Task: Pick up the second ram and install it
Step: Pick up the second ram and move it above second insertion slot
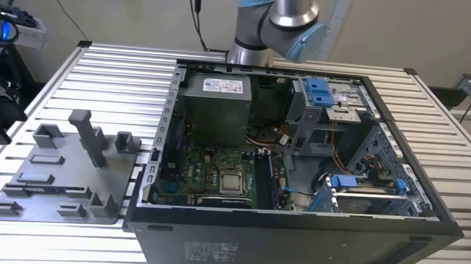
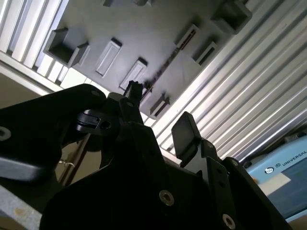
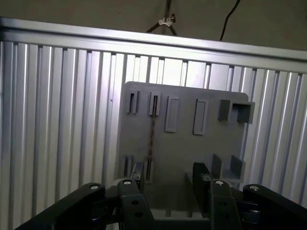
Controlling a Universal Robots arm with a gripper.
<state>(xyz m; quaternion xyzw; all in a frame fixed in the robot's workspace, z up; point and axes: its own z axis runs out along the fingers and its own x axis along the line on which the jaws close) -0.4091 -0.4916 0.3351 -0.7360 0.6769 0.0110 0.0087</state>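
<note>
Grey plastic holder tray (image 3: 182, 148) is viewed from above in the first wrist view. The second ram (image 3: 151, 136) is set in it on edge, its long axis stretched between two slotted posts. The gripper (image 3: 170, 176) is held above the tray, pointed downward, fingers spread apart with nothing grasped.

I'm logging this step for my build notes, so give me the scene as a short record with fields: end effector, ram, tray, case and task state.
end effector: open, holding nothing, facing the holder tray
second ram: standing on edge in a tray slot, apart from the end effector
holder tray: grey, lying on the slatted table
computer case: side open, board exposed, on the exterior view's right of the tray
task state: ram not yet picked up
</note>
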